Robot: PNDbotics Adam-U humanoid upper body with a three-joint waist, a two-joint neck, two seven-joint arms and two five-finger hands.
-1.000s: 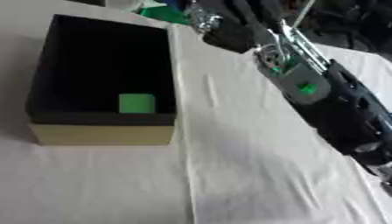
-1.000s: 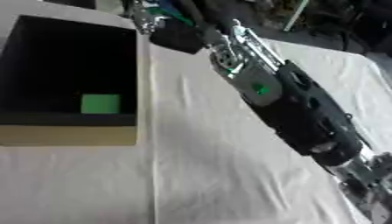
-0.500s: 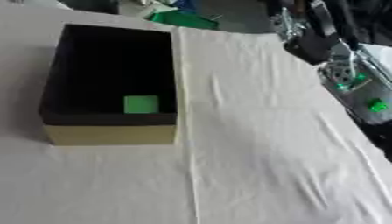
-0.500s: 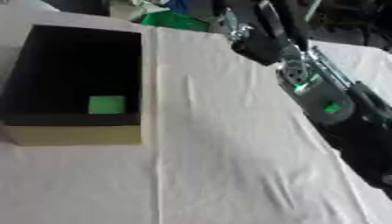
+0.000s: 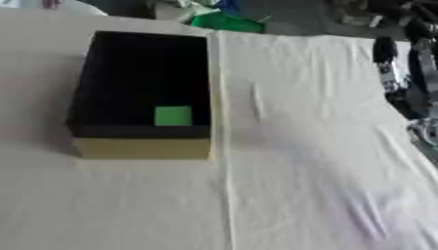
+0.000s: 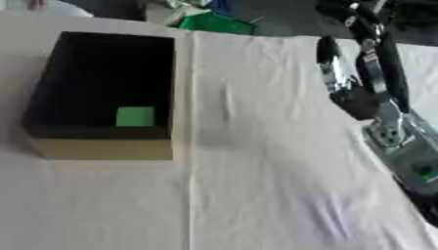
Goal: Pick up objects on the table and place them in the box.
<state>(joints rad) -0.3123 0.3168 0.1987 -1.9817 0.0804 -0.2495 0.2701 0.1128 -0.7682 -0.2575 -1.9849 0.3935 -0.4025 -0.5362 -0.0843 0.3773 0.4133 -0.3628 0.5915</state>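
A box [image 5: 141, 146] with tan outer walls and a black inside stands on the left of the white cloth. A small green square block [image 5: 173, 115] lies on its floor near the front wall. My right hand [image 6: 359, 100] hangs above the cloth at the right, well clear of the box. Its fingers [image 6: 330, 58] point away from me, look straight, and hold nothing. It is blurred by motion. In the left eye view only part of that arm [image 5: 409, 93] shows at the right edge. My left hand is out of sight.
A green object [image 5: 227, 22] and some pale clutter [image 5: 175, 10] lie at the far edge of the table behind the box. The white cloth [image 5: 282, 171] covers the table's middle and front.
My right arm has swung from nearer the box to the right side of the table. The camera has also shifted, so the box sits differently in the picture.
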